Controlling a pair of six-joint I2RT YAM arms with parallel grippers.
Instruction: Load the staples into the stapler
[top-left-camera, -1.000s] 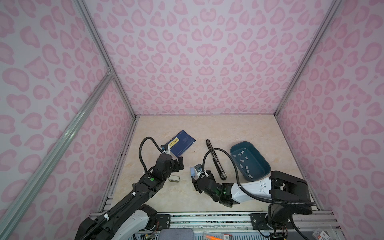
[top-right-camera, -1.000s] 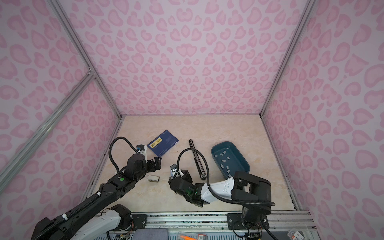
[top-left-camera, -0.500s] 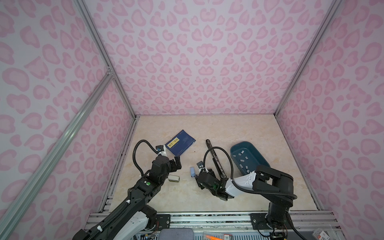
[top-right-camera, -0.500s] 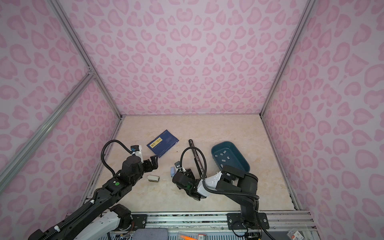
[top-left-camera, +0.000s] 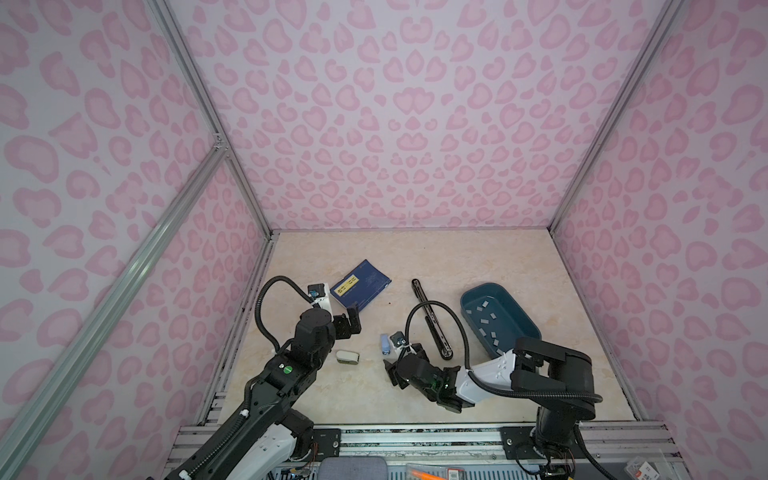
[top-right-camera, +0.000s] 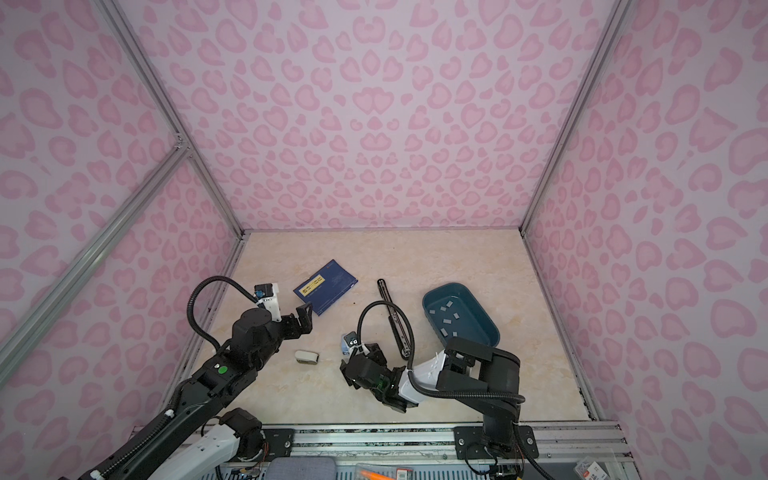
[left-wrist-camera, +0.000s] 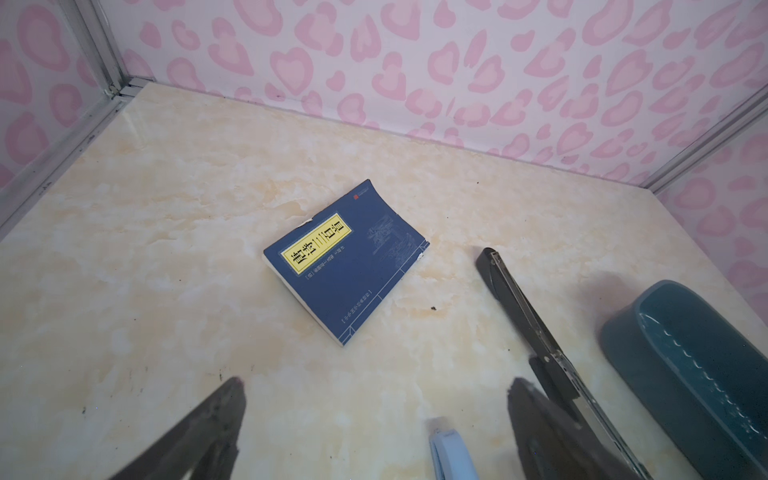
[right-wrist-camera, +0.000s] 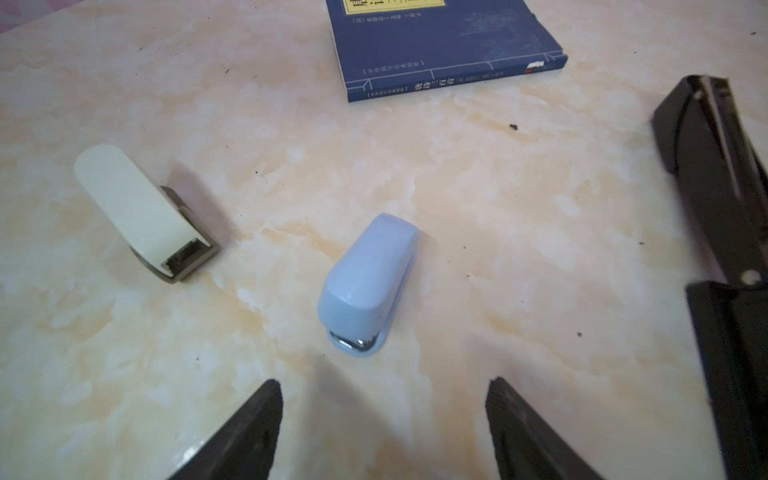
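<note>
Small flat grey metal staples (top-left-camera: 484, 306) are seen scattered inside a dark teal oval plastic tray (top-left-camera: 521, 311) at the right of the beige marble-patterned counter (top-left-camera: 457, 257). A long black stapler (top-left-camera: 420, 293), folded open flat, is laid just beside the tray. The left pincer (left-wrist-camera: 376, 386) is held spread wide above the counter with nothing gripped, pointed toward a dark blue paperback book with a yellow label (left-wrist-camera: 345, 266). The right pincer (right-wrist-camera: 384, 384) is likewise parted and empty, set low before a small light blue stapler (right-wrist-camera: 370, 282), which is not touched. A small cream stapler (right-wrist-camera: 133, 199) is placed apart, nearer the left arm.
</note>
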